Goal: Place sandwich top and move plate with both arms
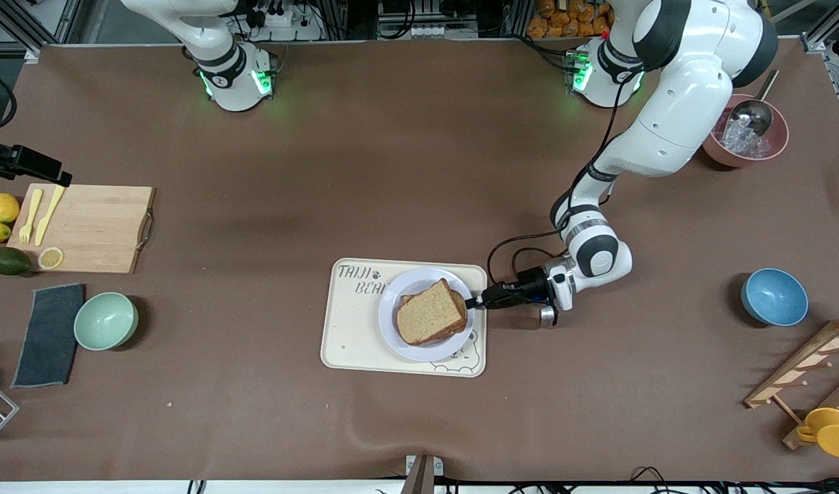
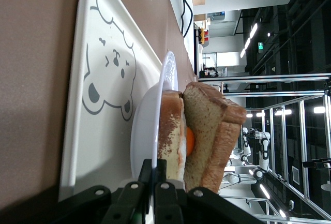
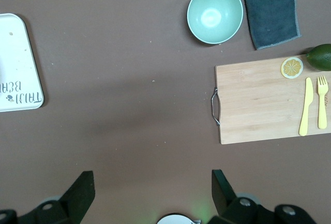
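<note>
— Resting on the tray [image 1: 350, 336], the plate [image 1: 419, 351] carries the sandwich top [image 1: 429, 312], stacked on the egg toast [image 2: 173, 131]. Grip?

— Left gripper [image 1: 473, 301], at the plate's three o'clock, pinches the plate rim. Right gripper [image 3: 152, 193] waits, fingers spread, over bare table by the cutting board [image 3: 258, 102].

One plate [image 1: 398, 336], one bear-printed tray [image 1: 350, 343], two bread slices [image 1: 429, 312], three bowls [image 1: 105, 320], one cutting board [image 1: 93, 226], two lemons [image 1: 3, 207], one avocado [image 1: 9, 261], one lemon slice [image 1: 51, 258], one fork [image 1: 29, 216], one knife [image 1: 50, 214], one grey cloth [image 1: 49, 335], one metal scoop [image 1: 752, 113], two robot arms [image 1: 666, 123]
</note>
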Available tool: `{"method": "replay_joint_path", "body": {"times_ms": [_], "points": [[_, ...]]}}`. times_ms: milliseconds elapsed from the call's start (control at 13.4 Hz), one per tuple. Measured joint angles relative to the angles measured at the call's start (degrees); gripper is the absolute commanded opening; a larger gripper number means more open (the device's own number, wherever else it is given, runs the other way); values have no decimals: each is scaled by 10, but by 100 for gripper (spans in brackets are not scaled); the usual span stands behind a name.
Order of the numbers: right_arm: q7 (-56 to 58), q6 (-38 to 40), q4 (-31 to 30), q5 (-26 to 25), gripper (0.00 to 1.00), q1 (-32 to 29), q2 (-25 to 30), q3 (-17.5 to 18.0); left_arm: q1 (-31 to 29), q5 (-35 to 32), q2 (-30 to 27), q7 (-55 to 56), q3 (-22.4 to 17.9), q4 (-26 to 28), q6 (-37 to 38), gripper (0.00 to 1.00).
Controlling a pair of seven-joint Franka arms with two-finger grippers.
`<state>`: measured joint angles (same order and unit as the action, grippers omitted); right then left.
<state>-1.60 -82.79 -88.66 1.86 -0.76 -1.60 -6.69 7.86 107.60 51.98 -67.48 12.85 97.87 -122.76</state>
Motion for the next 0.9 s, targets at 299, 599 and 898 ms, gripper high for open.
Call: {"method": "replay_joint_path", "body": {"times_ms": [299,599,898], "points": [[0,0,0,0,100,0,0,0,1,0,1,0,0,0,0,17],[0,0,0,0,100,0,0,0,-1,0,1,0,-1,0,0,17],[0,1,0,0,100,0,0,0,-10,-20,1,0,-4,3,0,17]]}}
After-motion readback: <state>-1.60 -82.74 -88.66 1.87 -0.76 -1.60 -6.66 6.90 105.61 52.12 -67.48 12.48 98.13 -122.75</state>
